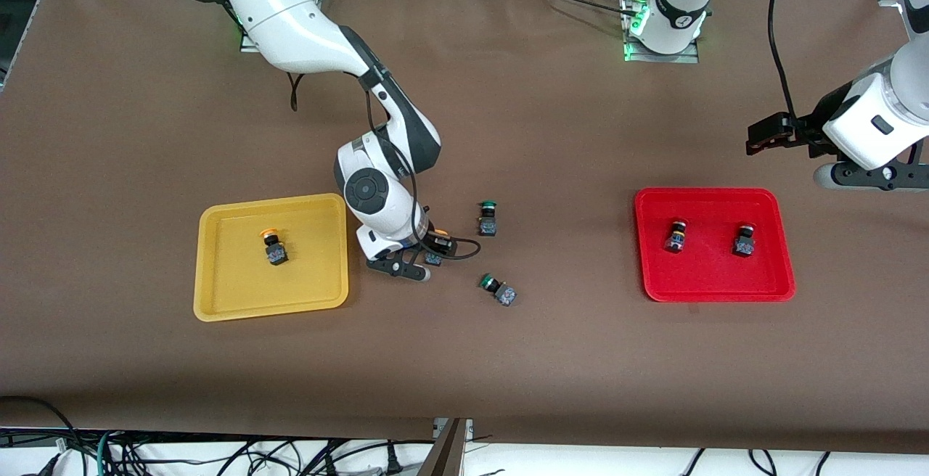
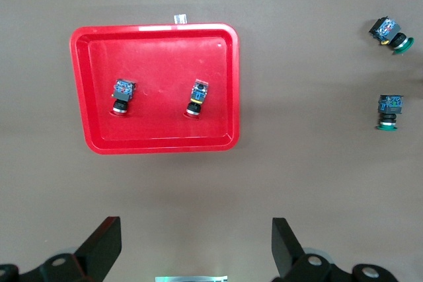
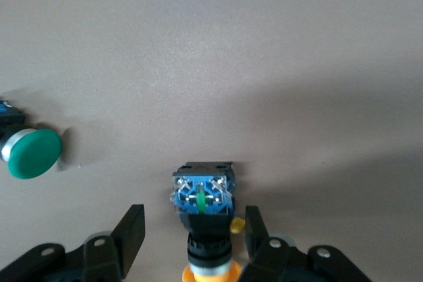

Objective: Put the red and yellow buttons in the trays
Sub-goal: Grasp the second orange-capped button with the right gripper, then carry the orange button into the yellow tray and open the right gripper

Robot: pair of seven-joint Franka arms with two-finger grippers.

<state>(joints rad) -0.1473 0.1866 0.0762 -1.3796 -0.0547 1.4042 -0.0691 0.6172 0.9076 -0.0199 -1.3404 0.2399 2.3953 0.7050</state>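
Observation:
My right gripper is low at the table beside the yellow tray. It is open, with a finger on each side of a yellow button that lies on its side. A gap shows at one finger. Another yellow button lies in the yellow tray. Two red buttons lie in the red tray. My left gripper waits open and empty in the air, toward the left arm's end of the table past the red tray.
Two green-capped switches lie on the brown table between the trays. One is close to my right gripper. The other is nearer the front camera. One green cap shows in the right wrist view.

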